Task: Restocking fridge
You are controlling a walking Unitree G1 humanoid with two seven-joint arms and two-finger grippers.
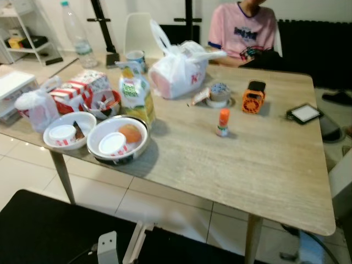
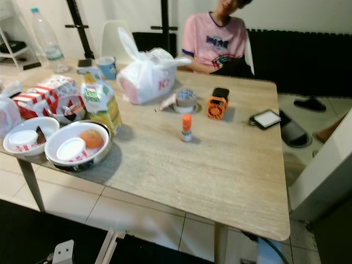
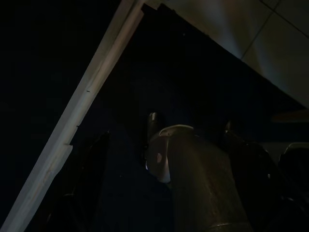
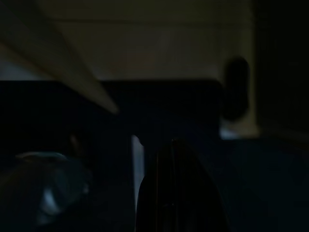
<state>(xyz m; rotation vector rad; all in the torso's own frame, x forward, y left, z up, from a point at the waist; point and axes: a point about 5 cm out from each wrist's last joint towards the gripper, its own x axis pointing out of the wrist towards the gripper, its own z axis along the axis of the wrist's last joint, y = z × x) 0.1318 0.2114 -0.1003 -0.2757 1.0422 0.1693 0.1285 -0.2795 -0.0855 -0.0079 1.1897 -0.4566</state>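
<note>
A pale wood-grain worktop (image 1: 236, 159) carries the green-and-yellow juice carton (image 1: 135, 91) beside a white bowl (image 1: 118, 140), best approached squarely and gripped mid-body, though the state of both idle arms' fingers cannot be told.

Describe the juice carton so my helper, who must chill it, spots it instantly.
On the wooden table, look at its left end among the takeaway boxes. The juice carton stands upright just behind the black-rimmed bowl; it's the only tall yellow-green pack there.
</note>
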